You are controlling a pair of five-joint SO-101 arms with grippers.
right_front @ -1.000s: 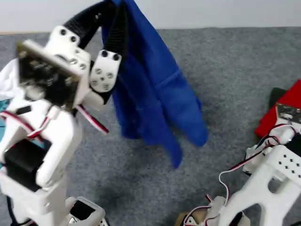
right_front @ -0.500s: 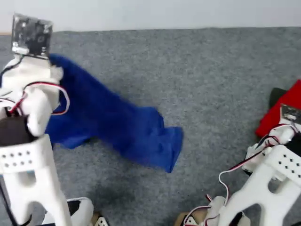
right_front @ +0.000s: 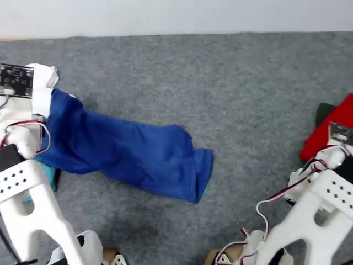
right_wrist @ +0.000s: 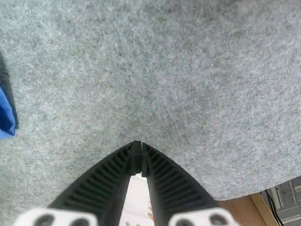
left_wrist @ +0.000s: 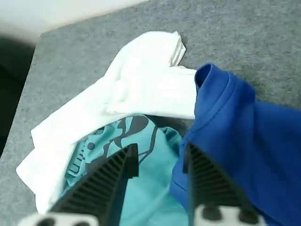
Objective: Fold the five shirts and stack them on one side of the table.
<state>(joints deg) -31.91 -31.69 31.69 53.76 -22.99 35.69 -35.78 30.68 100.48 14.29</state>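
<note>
Blue shirt [right_front: 127, 154], aloft a second ago, sprawls unfolded at nine o'clock on the worktop [right_front: 248, 83]; left hand [left_wrist: 160, 153] apart, right hand [right_wrist: 141, 146] together.

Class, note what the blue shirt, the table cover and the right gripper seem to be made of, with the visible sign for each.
Blue shirt: soft knit cloth, matte; it drapes and creases.
Table cover: probably grey felt or short-pile carpet; fuzzy, speckled surface.
Right gripper: hard black plastic, matte; ridged faces.
</note>
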